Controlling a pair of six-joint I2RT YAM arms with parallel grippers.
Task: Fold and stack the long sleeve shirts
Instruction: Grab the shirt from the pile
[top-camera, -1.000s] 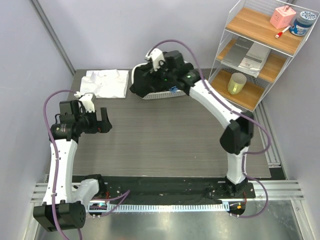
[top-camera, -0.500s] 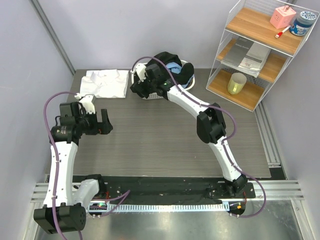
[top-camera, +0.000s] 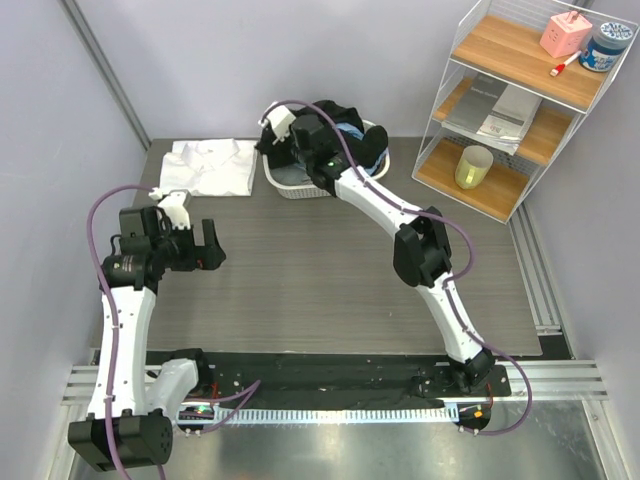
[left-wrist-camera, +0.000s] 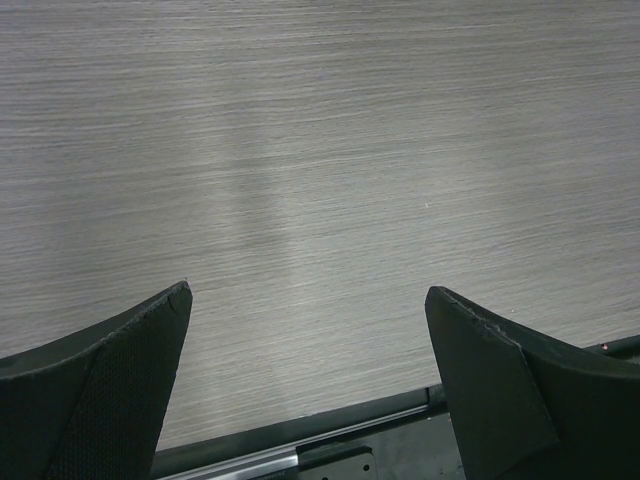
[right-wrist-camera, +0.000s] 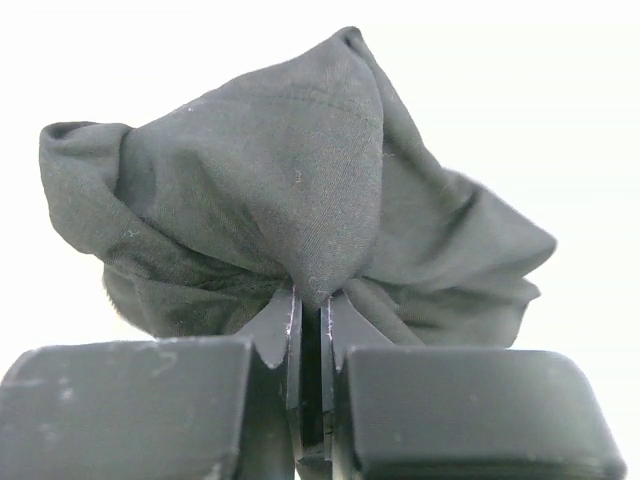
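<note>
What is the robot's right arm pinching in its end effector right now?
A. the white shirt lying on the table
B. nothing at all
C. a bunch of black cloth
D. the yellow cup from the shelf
C: in the right wrist view, the right end effector is shut on a bunched fold of the black shirt.

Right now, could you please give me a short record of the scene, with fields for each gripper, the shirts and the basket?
right gripper: shut on a fold of the black shirt, at the basket
left gripper: open, empty, over bare table
black shirt: bunched, heaped in the basket
white shirt: on the table, left of the basket
light blue shirt: in the basket, mostly hidden by the black shirt
basket: white, slatted, at the table's far edge
</note>
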